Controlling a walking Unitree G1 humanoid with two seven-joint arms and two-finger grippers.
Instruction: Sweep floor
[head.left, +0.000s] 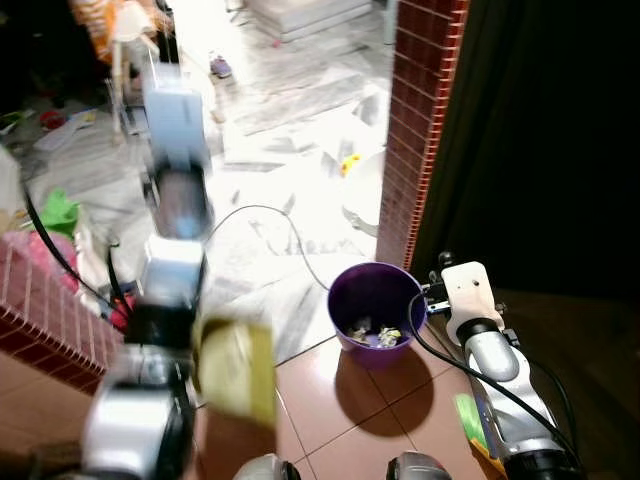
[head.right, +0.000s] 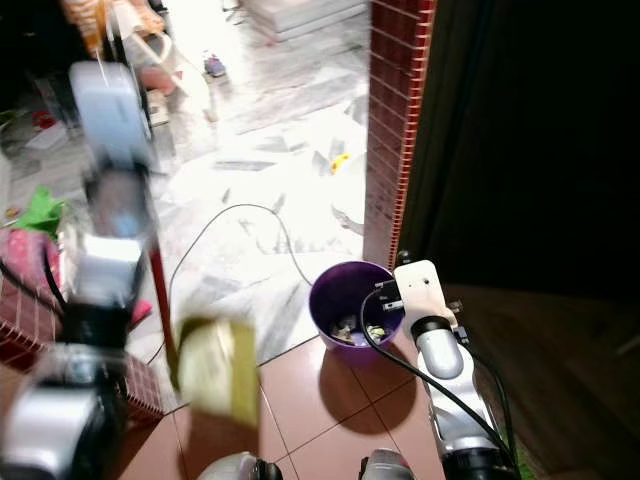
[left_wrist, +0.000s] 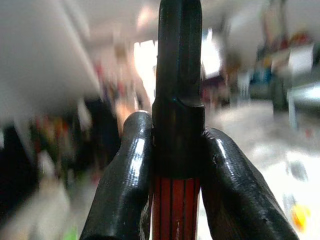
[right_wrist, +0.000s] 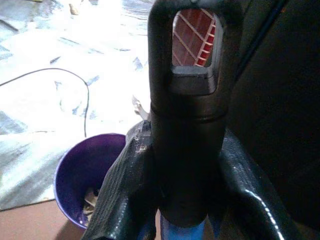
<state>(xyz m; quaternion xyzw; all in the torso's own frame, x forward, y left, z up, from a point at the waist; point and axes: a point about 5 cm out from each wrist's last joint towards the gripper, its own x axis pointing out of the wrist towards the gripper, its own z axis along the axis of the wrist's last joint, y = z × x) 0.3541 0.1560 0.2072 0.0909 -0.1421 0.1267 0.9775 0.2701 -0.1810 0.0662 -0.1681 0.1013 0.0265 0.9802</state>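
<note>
- The left pincer (left_wrist: 172, 165) is clamped on a handle (left_wrist: 176, 100) that is black at its top and red with dark stripes lower down; one finger (left_wrist: 125, 175) presses each side of it.
- In the eye views the left arm (head.left: 170, 260) is raised and blurred, with a blurred yellow-green thing (head.left: 238, 368) beside it; what that thing is cannot be told.
- The right pincer (right_wrist: 182, 200) is closed around a second, black handle (right_wrist: 186, 125) with a hanging hole at its end; blue shows just under the black grip.
- The right arm (head.left: 490, 370) reaches forward low on the right, its white wrist block just beside the bucket.
- A purple bucket (head.left: 375, 305) stands on the red-brown tiles at the foot of a red brick pillar (head.left: 420, 120), with scraps of litter (head.left: 375, 333) inside.
- Past the tiles lies a pale marble floor (head.left: 290, 130), brightly lit, with a thin cable (head.left: 270, 215) looping over it.
- A small yellow object (head.left: 350, 163) lies on the marble near the pillar.
- At the left are another brick pillar (head.left: 45, 320) and green and pink clutter (head.left: 55, 215).
</note>
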